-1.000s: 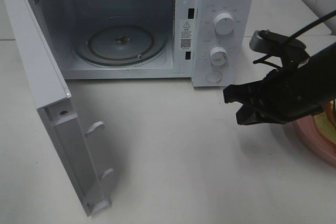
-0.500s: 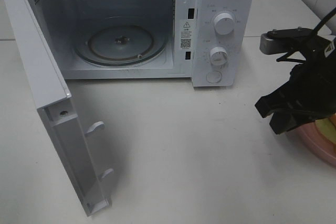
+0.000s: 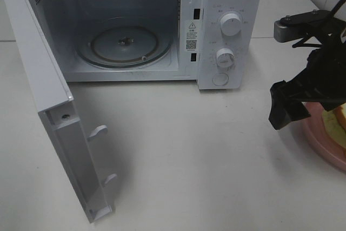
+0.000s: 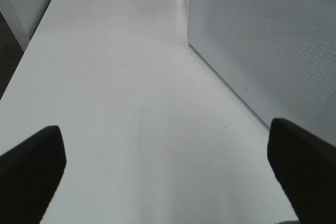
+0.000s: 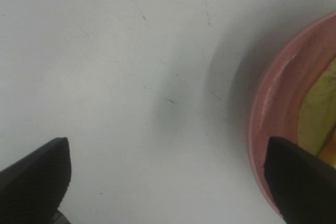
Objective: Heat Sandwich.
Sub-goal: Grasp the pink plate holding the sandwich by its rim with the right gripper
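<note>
We see the sandwich (image 3: 335, 128) flat on the pink plate (image 3: 319, 143) at the right of the table (image 3: 189, 150), just beside one finger of the R gripper (image 5: 168, 179), untouched. R fingers spread wide, empty; L gripper (image 4: 165, 171) likewise. Sandwich is mostly cut off by the frame, so we can't tell its long axis or heading.

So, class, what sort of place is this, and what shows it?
Probably a kitchen-style test bench: an open microwave on a white table, and a sandwich on a pink plate.
</note>
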### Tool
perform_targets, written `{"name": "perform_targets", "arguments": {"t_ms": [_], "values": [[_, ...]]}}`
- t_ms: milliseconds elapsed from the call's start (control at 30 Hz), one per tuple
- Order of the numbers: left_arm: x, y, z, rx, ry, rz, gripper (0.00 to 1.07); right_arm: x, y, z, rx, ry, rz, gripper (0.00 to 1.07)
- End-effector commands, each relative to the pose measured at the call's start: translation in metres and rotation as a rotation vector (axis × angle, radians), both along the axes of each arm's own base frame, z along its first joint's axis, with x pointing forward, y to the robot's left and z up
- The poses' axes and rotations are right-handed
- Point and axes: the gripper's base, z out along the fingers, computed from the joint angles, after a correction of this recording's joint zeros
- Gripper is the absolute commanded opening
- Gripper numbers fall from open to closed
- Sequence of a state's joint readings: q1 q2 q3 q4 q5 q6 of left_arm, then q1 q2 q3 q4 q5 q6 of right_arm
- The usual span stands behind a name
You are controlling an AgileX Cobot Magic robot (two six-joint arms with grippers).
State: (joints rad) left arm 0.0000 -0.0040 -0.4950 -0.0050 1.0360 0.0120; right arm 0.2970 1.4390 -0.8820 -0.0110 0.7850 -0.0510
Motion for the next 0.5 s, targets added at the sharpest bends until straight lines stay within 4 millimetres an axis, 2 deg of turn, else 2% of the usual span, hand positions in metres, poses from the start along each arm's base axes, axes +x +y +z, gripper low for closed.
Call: {"name": "perform_targets", "arguments": {"t_ms": [33,333,500], "values": [[-0.003,0.000,0.000,-0.006,-0.033,-0.003,1.06,0.001,-0.002,-0.001,-0.014,0.018,-0.012,1.05],[-0.003,0.000,0.000,-0.006,-0.033,-0.003,1.06,0.013,-0.007,-0.037,-0.096,0.155,-0.065,1.01],[-0.003,0.000,0.000,-0.006,-0.033,-0.003,1.06,0.019,-0.016,-0.047,-0.106,0.185,-0.101,1.00]]}}
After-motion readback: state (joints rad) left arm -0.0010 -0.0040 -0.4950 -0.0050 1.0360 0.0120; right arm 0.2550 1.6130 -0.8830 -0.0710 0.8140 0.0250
